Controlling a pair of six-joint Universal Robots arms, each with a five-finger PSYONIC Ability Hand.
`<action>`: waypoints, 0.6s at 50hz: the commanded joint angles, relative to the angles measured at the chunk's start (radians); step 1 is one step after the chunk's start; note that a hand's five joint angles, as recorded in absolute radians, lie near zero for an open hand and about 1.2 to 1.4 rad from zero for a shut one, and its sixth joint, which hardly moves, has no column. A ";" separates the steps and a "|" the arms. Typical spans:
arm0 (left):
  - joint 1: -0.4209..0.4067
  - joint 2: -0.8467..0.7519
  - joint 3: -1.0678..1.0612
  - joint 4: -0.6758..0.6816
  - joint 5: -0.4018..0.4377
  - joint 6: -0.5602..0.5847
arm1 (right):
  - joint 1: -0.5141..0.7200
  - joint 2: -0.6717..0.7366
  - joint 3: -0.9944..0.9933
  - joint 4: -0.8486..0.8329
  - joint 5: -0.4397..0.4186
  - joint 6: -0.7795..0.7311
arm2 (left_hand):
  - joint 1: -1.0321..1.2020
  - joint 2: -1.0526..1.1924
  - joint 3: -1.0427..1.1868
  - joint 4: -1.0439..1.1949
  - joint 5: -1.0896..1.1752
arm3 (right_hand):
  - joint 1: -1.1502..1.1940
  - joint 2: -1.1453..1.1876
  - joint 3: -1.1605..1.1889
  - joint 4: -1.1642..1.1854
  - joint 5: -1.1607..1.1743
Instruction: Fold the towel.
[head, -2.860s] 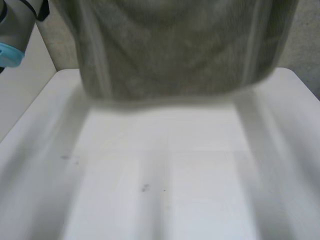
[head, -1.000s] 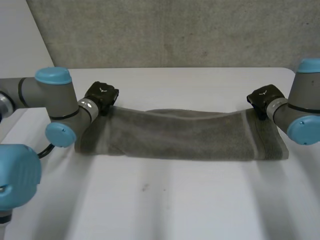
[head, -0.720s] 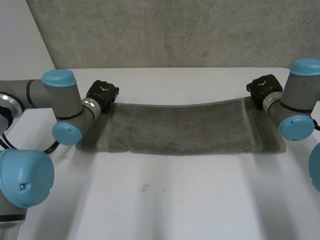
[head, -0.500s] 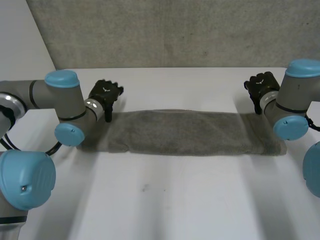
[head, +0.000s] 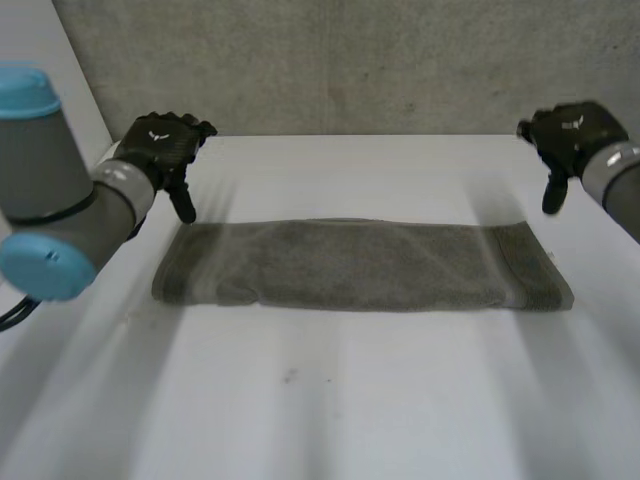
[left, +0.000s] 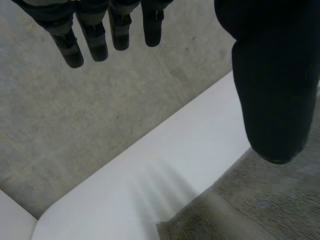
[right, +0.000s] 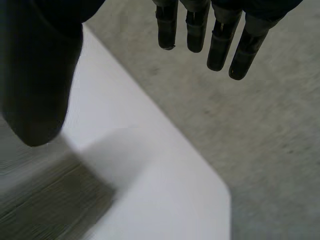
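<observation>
Towel folded on table, left hand, right hand raised, empty

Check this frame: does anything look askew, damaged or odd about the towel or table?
Nothing stands out. The towel lies flat as a long folded strip, roughly square to the table. The left hand and right hand are open, off the cloth. Only a few small dark specks mark the table.

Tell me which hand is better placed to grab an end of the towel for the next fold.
Left, probably. The left hand hangs open with its thumb just above a far corner of the towel; the right hand, also open, sits a bit farther out beyond the other end. The margin is small.
</observation>
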 joint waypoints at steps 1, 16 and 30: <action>-0.008 0.208 -0.381 0.191 0.012 0.004 | -0.043 -0.122 0.353 -0.059 -0.113 -0.008 | 0.003 0.009 0.008 0.007 -0.025 | -0.057 -0.088 -0.073 -0.089 -0.063; -0.014 0.272 -0.572 0.294 0.015 -0.010 | -0.124 -0.007 0.544 -0.343 -0.142 -0.024 | 0.003 0.009 0.008 0.007 -0.025 | 0.132 0.102 0.116 0.101 0.127; -0.006 0.271 -0.574 0.296 0.016 -0.085 | -0.187 0.119 0.469 -0.354 -0.135 -0.101 | 0.003 0.009 0.008 0.007 -0.025 | 1.164 1.133 1.148 1.132 1.158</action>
